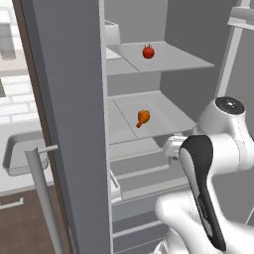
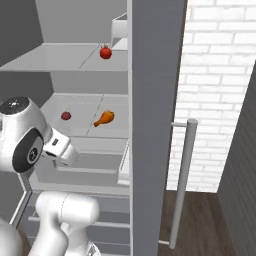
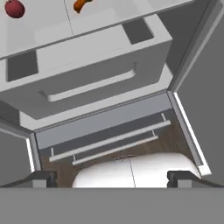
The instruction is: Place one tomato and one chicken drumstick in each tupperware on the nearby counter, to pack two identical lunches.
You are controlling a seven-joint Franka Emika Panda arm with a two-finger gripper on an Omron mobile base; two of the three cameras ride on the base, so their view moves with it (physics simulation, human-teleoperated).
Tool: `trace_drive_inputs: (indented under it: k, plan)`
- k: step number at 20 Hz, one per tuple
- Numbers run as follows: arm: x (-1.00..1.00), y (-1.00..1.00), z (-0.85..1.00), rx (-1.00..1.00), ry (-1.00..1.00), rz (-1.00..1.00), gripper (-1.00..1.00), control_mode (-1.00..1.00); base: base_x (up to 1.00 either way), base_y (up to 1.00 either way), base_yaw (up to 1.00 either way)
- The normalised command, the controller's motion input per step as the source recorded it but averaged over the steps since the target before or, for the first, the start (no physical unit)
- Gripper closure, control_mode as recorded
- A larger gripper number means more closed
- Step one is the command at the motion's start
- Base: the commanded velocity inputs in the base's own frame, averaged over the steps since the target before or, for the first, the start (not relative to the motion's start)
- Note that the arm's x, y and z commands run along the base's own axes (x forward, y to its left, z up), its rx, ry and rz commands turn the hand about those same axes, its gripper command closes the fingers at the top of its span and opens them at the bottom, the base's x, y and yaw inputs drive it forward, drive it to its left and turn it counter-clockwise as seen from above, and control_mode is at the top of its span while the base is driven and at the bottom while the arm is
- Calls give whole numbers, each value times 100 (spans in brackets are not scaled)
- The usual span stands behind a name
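Open grey fridge point(image 1: 74, 124) ahead; orange chicken drumstick point(image 1: 143, 118) on middle shelf, firm, slick; grasp thick end. Gripper point(image 3: 112, 177) fingers spread apart, empty.

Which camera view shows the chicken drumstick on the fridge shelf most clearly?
The left base view shows the chicken drumstick best: it lies whole and unobstructed on the middle fridge shelf. The right base view also shows it whole, close beside the door edge. The hand view catches just part of it at the top edge.
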Motion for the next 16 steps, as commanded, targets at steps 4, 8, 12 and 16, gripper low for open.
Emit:
trace_drive_inputs:
  k: [4, 8, 12, 16]
  plan:
    - [100, 8, 0, 0, 5, -15, -100, -100, 0, 0, 0]
    - [100, 5, 0, 0, 7, -15, -100, -100, 0, 0, 0]
    - [100, -6, 0, 0, 10, 0, -100, -100, 0, 0, 0]
    - [100, 0, -10, -2, 1, 0, -100, -100, 0, 0, 0]
